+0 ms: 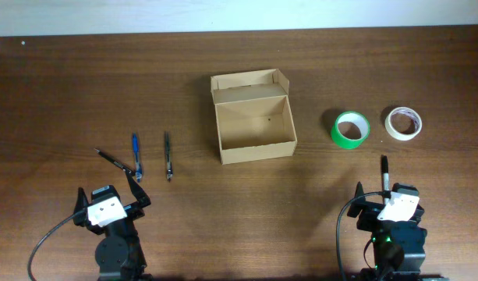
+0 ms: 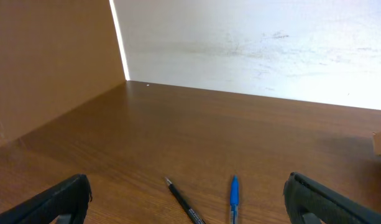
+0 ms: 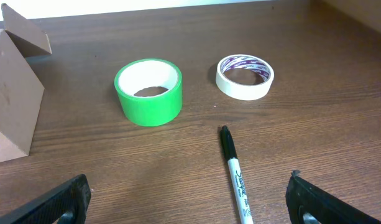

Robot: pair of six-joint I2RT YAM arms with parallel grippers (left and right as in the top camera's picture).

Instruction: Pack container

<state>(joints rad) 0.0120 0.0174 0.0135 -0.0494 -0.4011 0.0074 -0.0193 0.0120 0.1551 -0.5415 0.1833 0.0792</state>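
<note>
At the middle of the table [image 1: 67,94], the container [image 1: 253,117]: upright, open, hinged flap lid standing back along the far edge. To its right the green tape roll [image 1: 350,129], then the white tape roll [image 1: 403,122], both lying flat and apart from each other. Right end effector [image 3: 193,205] released, spread wide, grasping nothing, with a black marker [image 3: 235,171] lying ahead of it. Left end effector [image 2: 190,205] likewise released and unloaded. Ahead of it a black pen [image 2: 183,202] and a blue pen [image 2: 233,196], with another dark pen [image 1: 168,156] further right.
</note>
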